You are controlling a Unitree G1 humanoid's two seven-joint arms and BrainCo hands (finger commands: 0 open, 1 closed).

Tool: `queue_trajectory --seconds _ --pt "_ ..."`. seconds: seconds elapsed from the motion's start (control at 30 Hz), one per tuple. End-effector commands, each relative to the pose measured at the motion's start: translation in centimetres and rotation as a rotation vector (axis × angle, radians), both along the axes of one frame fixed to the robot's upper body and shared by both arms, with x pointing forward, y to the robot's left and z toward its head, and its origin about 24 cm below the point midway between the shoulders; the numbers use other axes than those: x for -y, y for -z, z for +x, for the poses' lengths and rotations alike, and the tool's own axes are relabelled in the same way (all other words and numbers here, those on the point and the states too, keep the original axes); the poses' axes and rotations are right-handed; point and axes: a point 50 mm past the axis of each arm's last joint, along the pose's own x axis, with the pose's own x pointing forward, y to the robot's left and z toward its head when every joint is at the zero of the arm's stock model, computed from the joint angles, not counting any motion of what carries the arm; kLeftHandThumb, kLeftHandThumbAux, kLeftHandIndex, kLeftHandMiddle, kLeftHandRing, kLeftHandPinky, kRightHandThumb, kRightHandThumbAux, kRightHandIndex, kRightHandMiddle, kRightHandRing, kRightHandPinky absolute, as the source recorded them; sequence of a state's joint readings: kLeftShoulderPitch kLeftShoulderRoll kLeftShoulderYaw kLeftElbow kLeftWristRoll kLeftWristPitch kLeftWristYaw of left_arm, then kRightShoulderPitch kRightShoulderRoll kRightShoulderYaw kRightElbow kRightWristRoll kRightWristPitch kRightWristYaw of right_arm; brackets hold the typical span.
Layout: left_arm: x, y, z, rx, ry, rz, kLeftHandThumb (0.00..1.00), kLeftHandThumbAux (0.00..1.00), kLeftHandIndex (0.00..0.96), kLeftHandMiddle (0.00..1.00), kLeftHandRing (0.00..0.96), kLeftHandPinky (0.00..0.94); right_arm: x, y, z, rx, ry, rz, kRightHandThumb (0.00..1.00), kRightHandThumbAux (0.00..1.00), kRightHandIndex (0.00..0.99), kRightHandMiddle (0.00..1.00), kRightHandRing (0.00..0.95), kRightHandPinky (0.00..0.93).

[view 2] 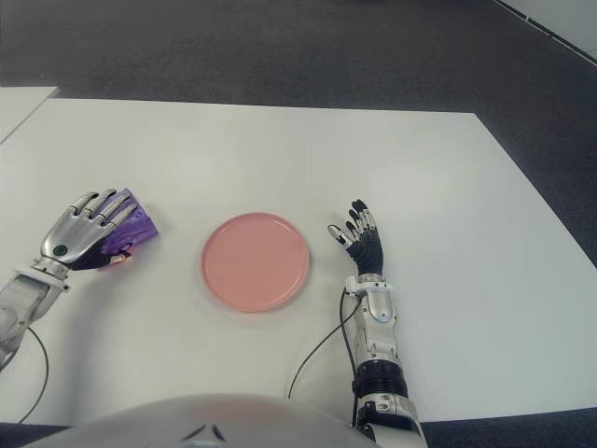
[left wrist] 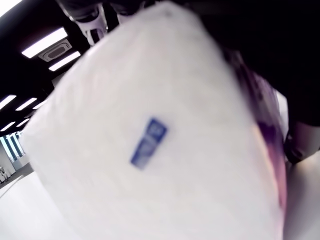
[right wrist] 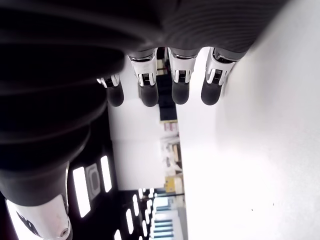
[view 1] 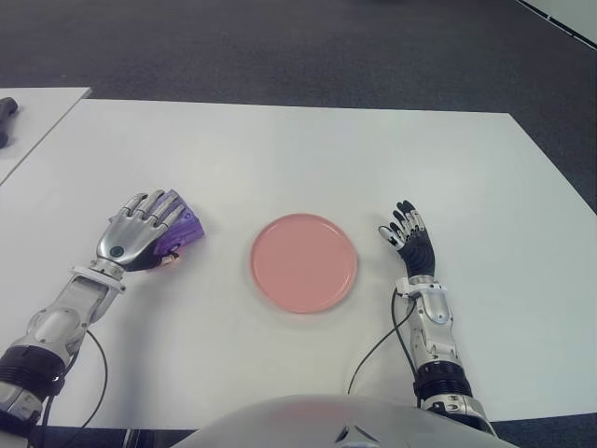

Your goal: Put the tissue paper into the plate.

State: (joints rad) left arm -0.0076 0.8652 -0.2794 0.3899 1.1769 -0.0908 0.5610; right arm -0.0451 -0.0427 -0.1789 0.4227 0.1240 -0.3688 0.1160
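On the left side of the white table [view 1: 308,149], our left hand [view 1: 142,235] lies palm-down over a purple tissue pack [view 1: 185,230], its fingers spread across the top but not yet gripping it. We see the pack's purple edge poking out beyond the fingertips in both eye views, while most of its body is hidden under the hand. The pack sits well left of the pink plate [view 1: 303,262], which occupies the centre of the frame with nothing in it.

Right of the plate, our right hand [view 1: 409,241] shows with its fingers straight and slightly fanned, holding nothing. The right wrist view confirms this: four dark fingertips [right wrist: 149,95] extend in a row, apart from one another, beside the bare tabletop.

From the left wrist view we get what the eye views cannot give: the pack's pale underside [left wrist: 150,145], filling nearly the whole frame, with a small blue label [left wrist: 148,142] on it. The print on that label is too blurred to read. At the upper left edge of the left eye view, a dark object [view 1: 6,117] on a neighbouring table is cut off and cannot be identified.
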Motion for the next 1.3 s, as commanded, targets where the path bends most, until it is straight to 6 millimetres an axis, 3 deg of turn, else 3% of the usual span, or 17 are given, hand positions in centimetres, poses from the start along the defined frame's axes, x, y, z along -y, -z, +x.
queue_trajectory --seconds 0.03,0.3,0.37,0.4,0.5,0.6,0.67,0.7,0.8,0.9,1.3 --pt "0.2 1.1 -0.3 -0.049 -0.023 -0.031 0.135 0.496 0.000 0.000 0.000 0.000 0.2 1.3 -0.8 -0.073 0.015 0.027 0.129 0.741 0.000 0.011 0.010 0.050" --pt "0.2 1.2 -0.1 -0.042 -0.040 -0.054 0.161 0.480 0.000 0.000 0.000 0.007 0.2 1.3 -0.8 -0.073 0.015 0.027 0.129 0.741 0.000 0.011 0.010 0.050" --pt "0.3 1.3 0.1 -0.003 -0.036 -0.065 0.169 0.494 0.000 0.000 0.054 0.166 0.2 1.3 -0.8 -0.073 0.016 0.027 0.129 0.741 0.000 0.011 0.010 0.050" --pt "0.5 1.3 0.2 0.042 -0.019 -0.074 0.183 0.516 0.009 0.014 0.142 0.289 0.2 1.3 -0.8 -0.072 0.016 0.027 0.129 0.741 0.000 0.011 0.010 0.050" --pt "0.7 1.1 0.4 0.146 0.040 -0.073 0.237 0.554 0.136 0.170 0.354 0.486 0.2 1.3 -0.8 -0.073 0.015 0.027 0.129 0.741 0.000 0.011 0.010 0.050" --pt "0.7 0.9 0.8 0.239 0.115 -0.052 0.551 0.653 0.334 0.436 0.541 0.647 0.2 1.3 -0.8 -0.072 0.015 0.027 0.129 0.741 0.000 0.011 0.010 0.050" --pt "0.5 0.8 1.1 0.274 0.163 -0.042 0.632 0.676 0.383 0.534 0.619 0.718 0.1 1.3 -0.9 -0.072 0.015 0.027 0.129 0.741 0.000 0.011 0.010 0.050" --pt "0.5 0.8 1.2 0.288 0.186 -0.037 0.707 0.673 0.395 0.519 0.661 0.764 0.1 1.3 -0.9 -0.072 0.015 0.027 0.129 0.741 0.000 0.011 0.010 0.050" --pt "0.3 0.8 1.3 0.325 0.236 -0.027 0.799 0.670 0.409 0.499 0.724 0.825 0.1 1.3 -0.9 -0.072 0.015 0.027 0.129 0.741 0.000 0.011 0.010 0.050" --pt "0.1 0.9 1.5 0.332 0.258 -0.029 0.830 0.670 0.409 0.496 0.757 0.846 0.0 1.3 -0.9 -0.071 0.015 0.027 0.129 0.741 0.000 0.011 0.010 0.050" --pt "0.0 0.8 2.2 0.287 0.275 -0.031 0.850 0.667 0.404 0.542 0.813 0.835 -0.1 1.3 -1.1 -0.070 0.015 0.028 0.129 0.741 0.000 0.011 0.010 0.050"
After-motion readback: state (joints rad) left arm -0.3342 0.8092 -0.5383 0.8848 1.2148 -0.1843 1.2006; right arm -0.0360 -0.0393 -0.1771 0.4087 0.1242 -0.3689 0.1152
